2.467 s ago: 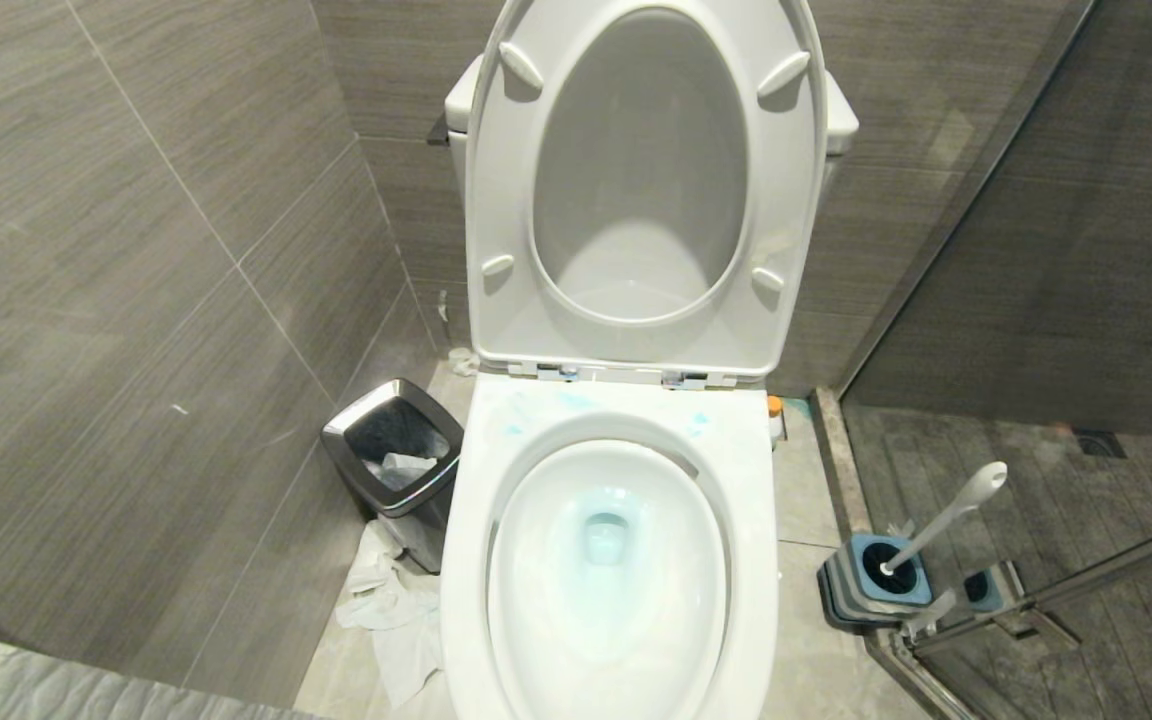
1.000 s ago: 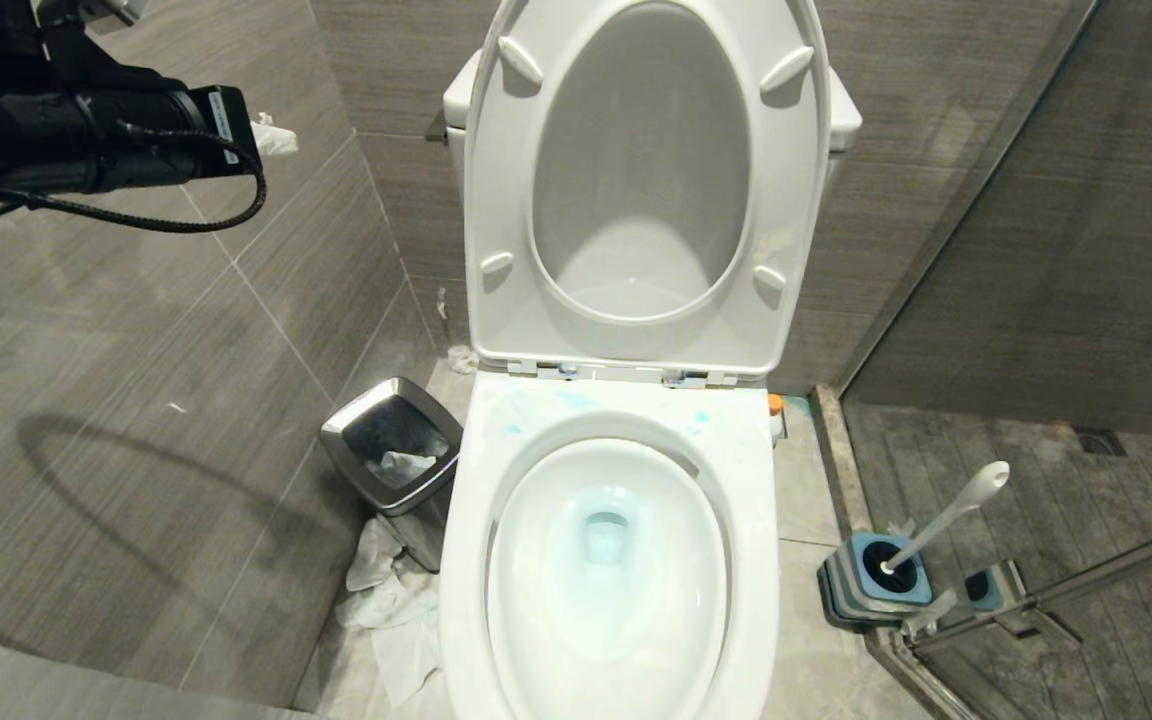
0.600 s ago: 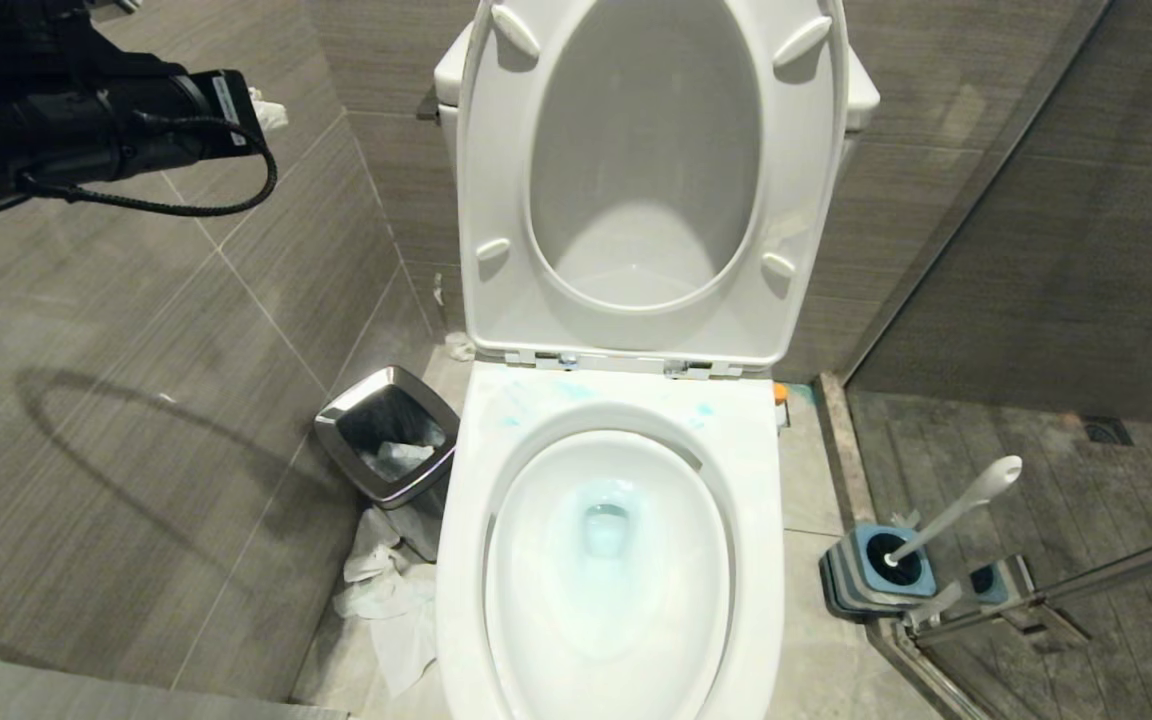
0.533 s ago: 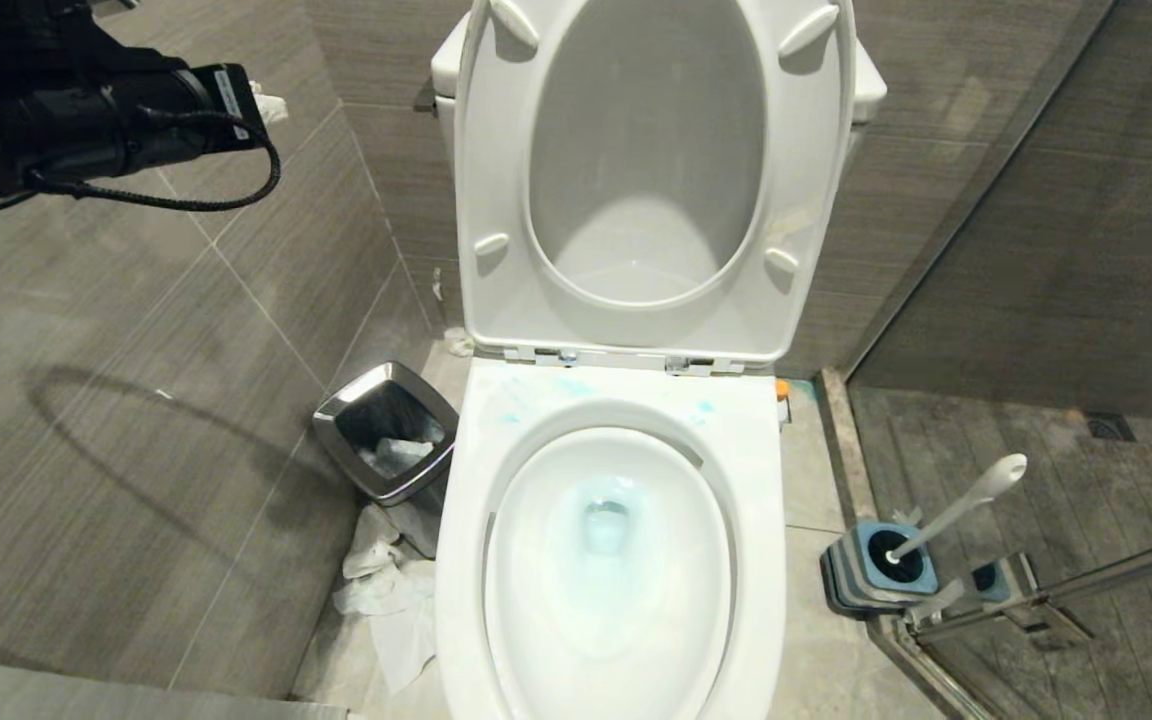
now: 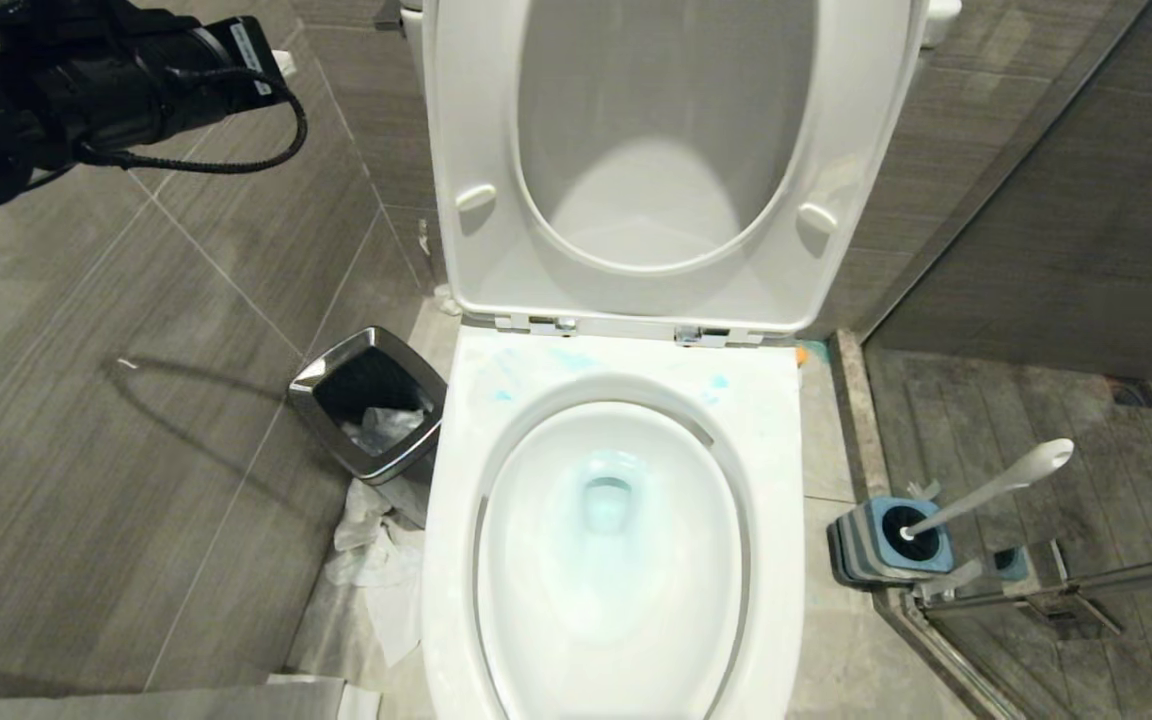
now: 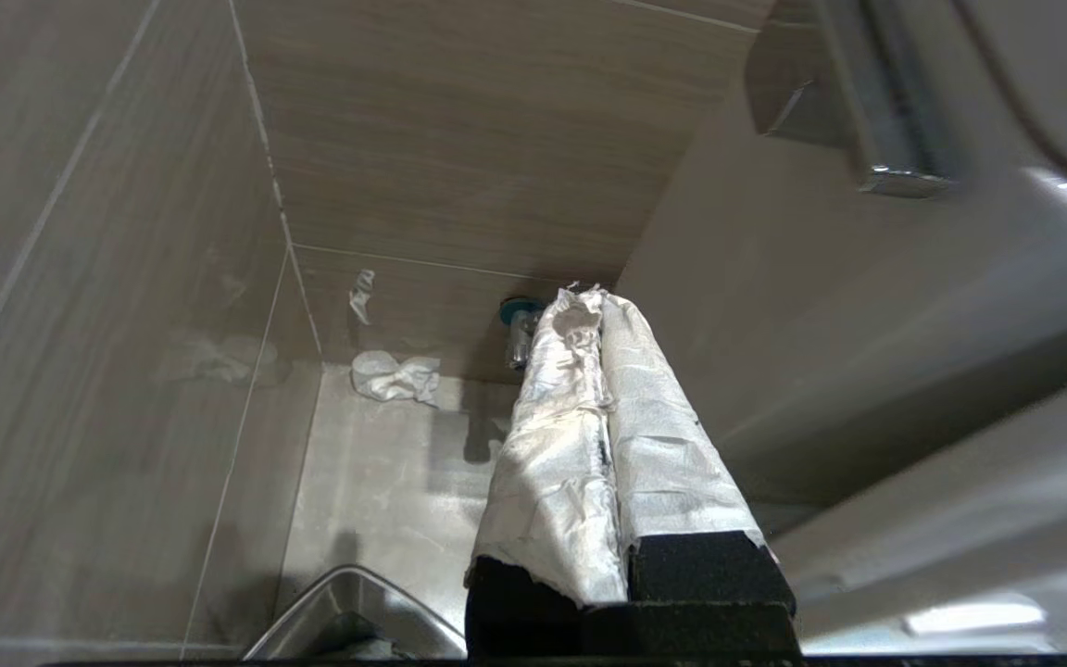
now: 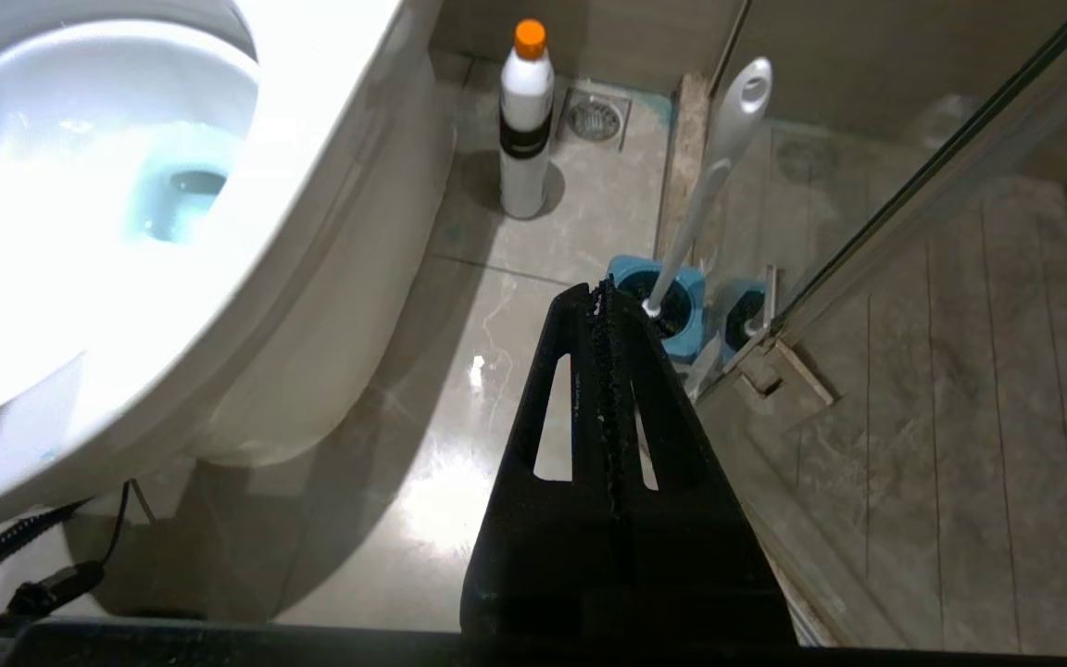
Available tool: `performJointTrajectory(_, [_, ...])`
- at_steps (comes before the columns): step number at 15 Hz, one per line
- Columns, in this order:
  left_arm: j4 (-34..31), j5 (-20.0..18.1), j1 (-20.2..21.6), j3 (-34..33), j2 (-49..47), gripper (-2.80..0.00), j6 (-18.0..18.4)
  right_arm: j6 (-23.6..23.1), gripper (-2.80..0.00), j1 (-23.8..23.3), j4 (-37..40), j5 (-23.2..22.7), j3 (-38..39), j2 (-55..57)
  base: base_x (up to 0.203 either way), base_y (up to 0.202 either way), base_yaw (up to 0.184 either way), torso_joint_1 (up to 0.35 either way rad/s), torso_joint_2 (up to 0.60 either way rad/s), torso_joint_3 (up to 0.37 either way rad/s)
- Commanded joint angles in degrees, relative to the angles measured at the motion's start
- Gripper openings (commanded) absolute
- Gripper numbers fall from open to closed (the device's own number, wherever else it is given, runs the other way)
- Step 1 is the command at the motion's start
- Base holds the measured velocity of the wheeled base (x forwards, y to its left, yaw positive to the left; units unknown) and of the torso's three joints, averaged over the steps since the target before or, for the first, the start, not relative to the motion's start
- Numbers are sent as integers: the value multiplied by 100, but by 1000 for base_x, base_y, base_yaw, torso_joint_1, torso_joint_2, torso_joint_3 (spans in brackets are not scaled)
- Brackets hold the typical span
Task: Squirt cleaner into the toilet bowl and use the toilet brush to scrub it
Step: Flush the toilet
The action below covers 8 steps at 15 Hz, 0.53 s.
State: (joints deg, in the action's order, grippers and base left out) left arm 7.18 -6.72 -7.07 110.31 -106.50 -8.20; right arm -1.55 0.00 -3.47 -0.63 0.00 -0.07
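Grey wood-grain tiles line the narrow toilet stall we face, with a glass shower partition (image 5: 1086, 590) on our right. Our toilet bowl (image 5: 611, 540) sits dead ahead with its seat and lid (image 5: 666, 160) raised, and cleaner (image 5: 608, 490) already tints the water pale blue, with a few smears on the rear rim. The toilet brush (image 5: 996, 490) stands in its blue-and-grey holder (image 5: 886, 545) on the floor to the right of the bowl, against the glass; its white handle leans up and away to the right, the rounded tip highest. That puts it on our right arm's side: in the right wrist view the right tool (image 7: 606, 306), pressed narrow with nothing in it, points toward the holder, with the handle (image 7: 719, 176) rising just past its tips and an orange-capped bottle (image 7: 526, 120) further off by the toilet's base. Our left tool (image 6: 589, 306), fingers wrapped in white paper and pinched together on nothing, is raised high at the far left near the tank, well apart from the brush, above the steel-rimmed bin (image 5: 371, 420). We judge the scrubbing not yet begun.
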Motion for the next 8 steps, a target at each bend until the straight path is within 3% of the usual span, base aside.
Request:
performJointTrajectory(1, [77, -5, -5, 61, -20, -280, -32, -3, -280, 0, -4, -5, 141, 7, 0, 0, 0, 4, 1, -165])
performJointTrajectory(5, [371, 16, -39, 72, -29, -280, -241, -3, -280, 0, -4, -7, 141, 7, 0, 0, 0, 3, 2, -43])
performJointTrajectory(8, [699, 270, -116, 78, -37, -280, -347, -3, -280, 0, -4, -2, 141, 7, 0, 0, 0, 0, 0, 0])
